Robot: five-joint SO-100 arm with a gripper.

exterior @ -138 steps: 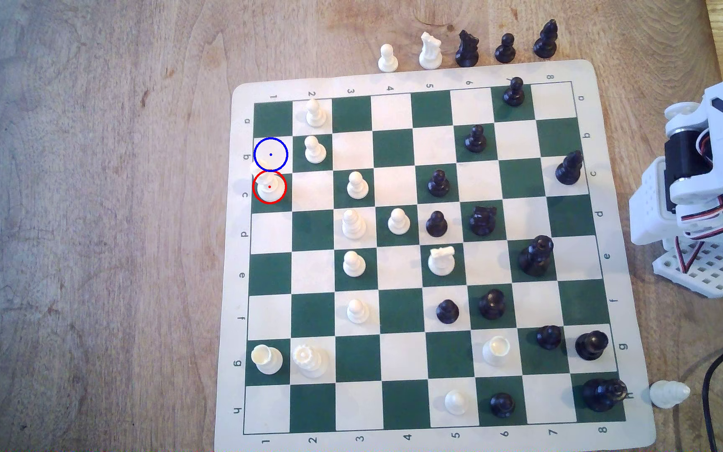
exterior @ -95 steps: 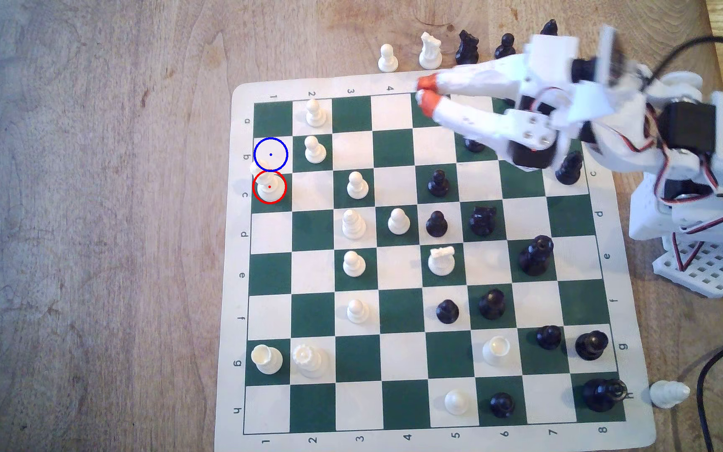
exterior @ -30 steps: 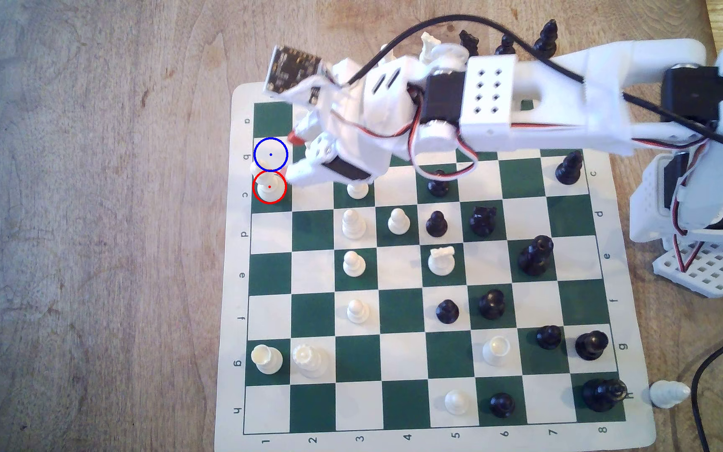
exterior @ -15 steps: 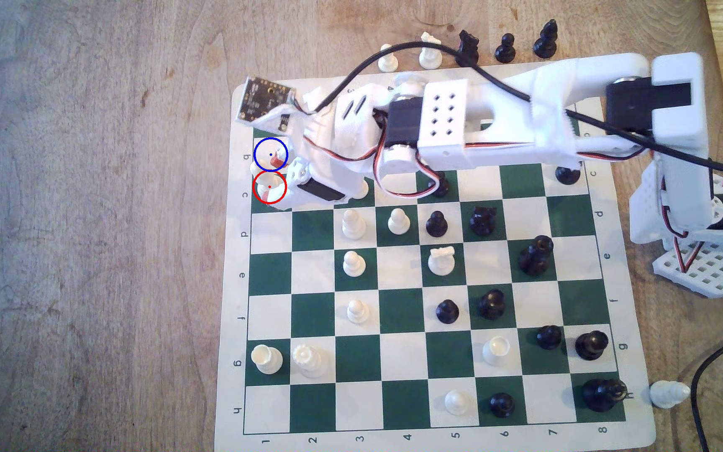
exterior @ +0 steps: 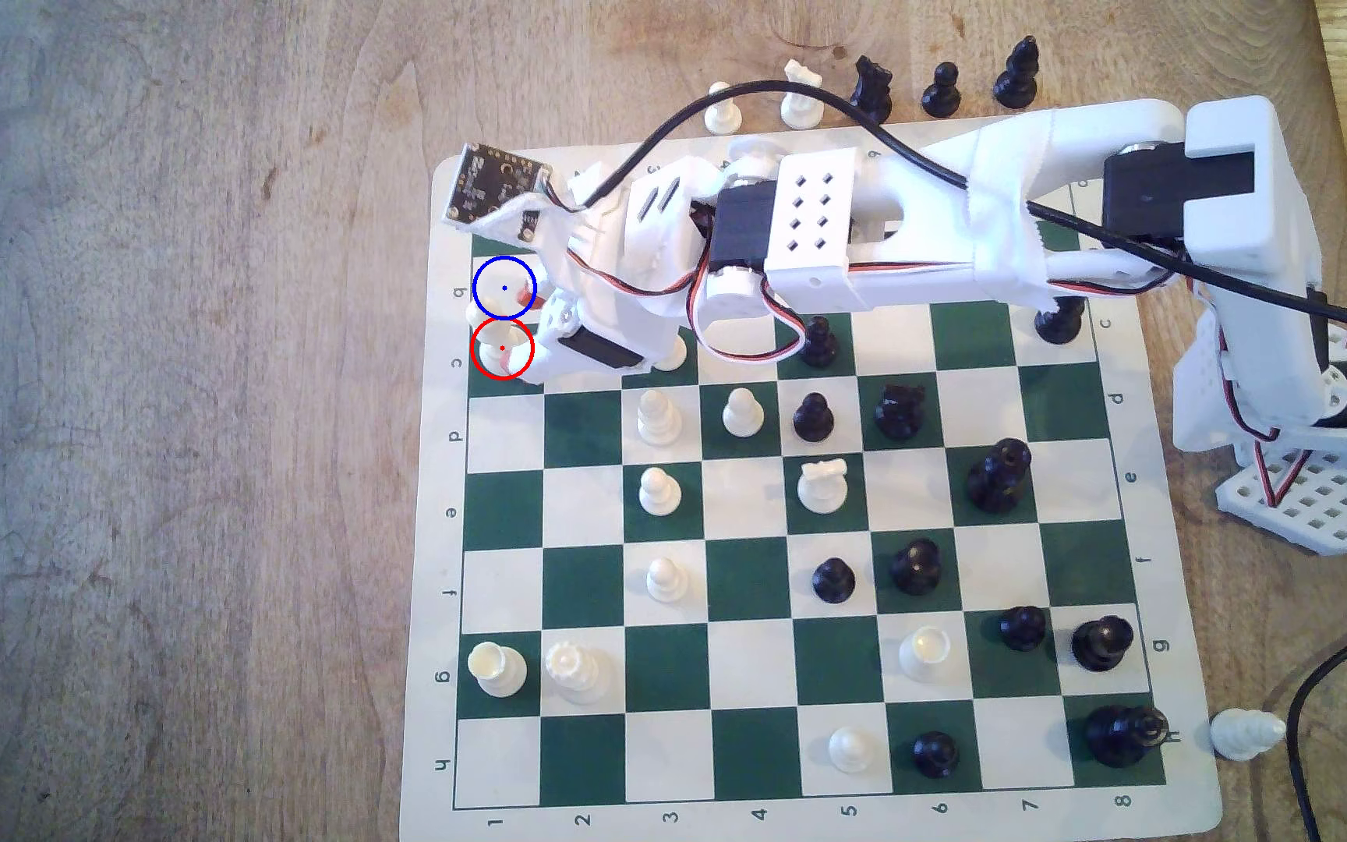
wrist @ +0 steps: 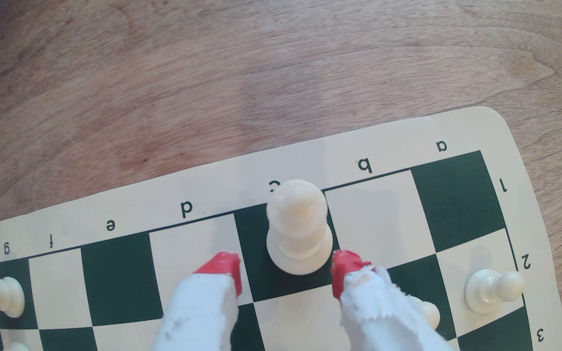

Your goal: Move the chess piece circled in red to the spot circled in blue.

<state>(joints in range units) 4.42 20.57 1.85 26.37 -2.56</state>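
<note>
- My gripper (wrist: 286, 273) is spread wide and grasps nothing; in the wrist view its two red fingertips (wrist: 225, 266) sit low over the board, one on either side of the chess piece's base, short of it, and I cannot tell whether one already touches.
- I judge this stance is there to straddle the base, so that closing would clamp the slim body without a nudge sideways.
- The chess piece (wrist: 298, 229), a cream-white one with a rounded knob top, stands upright on the dark green square by the letter c, in the rank-1 column along the chessboard's (wrist: 391, 145) lettered edge.
- Beyond it along that edge, the spot (exterior: 504, 287) is the adjoining cream square at b, ringed blue in the exterior view and bare of pieces.
- A white pawn (wrist: 492, 290) stands on rank 2, near enough to mind during the carry.
</note>
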